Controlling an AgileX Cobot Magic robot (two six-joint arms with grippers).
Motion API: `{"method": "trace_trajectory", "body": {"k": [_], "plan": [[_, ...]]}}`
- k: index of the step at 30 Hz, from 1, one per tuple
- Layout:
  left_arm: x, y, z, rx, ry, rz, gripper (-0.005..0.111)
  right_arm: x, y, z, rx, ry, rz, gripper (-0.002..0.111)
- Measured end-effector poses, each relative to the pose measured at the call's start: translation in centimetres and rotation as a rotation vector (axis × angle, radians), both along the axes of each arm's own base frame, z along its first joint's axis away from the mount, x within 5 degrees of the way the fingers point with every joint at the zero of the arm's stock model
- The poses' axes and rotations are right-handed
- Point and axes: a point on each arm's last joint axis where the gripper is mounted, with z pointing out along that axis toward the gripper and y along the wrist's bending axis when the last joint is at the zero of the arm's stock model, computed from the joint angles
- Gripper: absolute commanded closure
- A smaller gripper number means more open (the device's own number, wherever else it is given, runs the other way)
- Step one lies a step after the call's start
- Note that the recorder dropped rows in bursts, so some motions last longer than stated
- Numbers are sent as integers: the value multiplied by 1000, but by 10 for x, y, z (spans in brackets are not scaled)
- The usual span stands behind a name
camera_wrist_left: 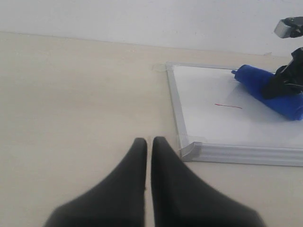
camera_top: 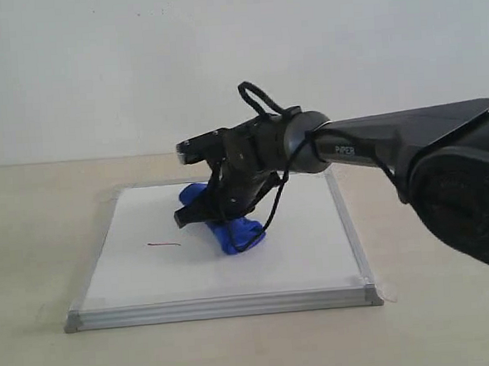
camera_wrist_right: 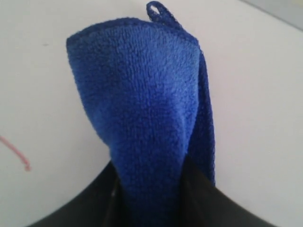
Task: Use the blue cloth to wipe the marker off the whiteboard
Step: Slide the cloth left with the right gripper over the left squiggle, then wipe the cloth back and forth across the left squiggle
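Note:
The whiteboard (camera_top: 150, 276) lies flat on the table, silver-framed. One thin red marker line (camera_top: 163, 244) shows on its left half; its end also appears in the right wrist view as a red marker stroke (camera_wrist_right: 16, 153). A second line is not visible. The rolled blue cloth (camera_top: 235, 232) rests on the board's middle, and my right gripper (camera_top: 215, 211) is shut on it, the cloth (camera_wrist_right: 142, 118) bulging between the black fingers. The marker line lies apart from the cloth, to its left. My left gripper (camera_wrist_left: 148, 142) is shut and empty, over the table near a board corner (camera_wrist_left: 191, 150).
The beige table (camera_top: 32, 237) surrounds the board, with a white wall behind. The right arm (camera_top: 408, 140) reaches in from the right above the board's far right part. A looped black cable (camera_top: 260, 99) sticks up from its wrist.

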Motion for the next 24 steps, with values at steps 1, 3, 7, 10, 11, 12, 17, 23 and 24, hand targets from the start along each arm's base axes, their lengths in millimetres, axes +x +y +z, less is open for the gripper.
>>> {"method": "trace_trajectory", "body": {"k": [1,3,7,10,11,12,17,23,24], "plan": [[0,0,0,0,0,0,103,2,-3,0,-1,-1,-16,109],[0,0,0,0,0,0,103,2,-3,0,0,-1,-19,109],[0,0,0,0,0,0,103,-7,13,0,-5,-31,56,109],[0,0,0,0,0,0,103,-21,40,-1,48,-63,134,109],[0,0,0,0,0,0,103,-29,52,-2,69,-69,163,109],[0,0,0,0,0,0,103,-37,63,-1,83,-74,192,109],[0,0,0,0,0,0,103,-41,82,-3,92,-61,245,109],[0,0,0,0,0,0,103,5,30,-5,29,-63,31,109],[0,0,0,0,0,0,103,6,30,-3,35,-65,24,109]]}}
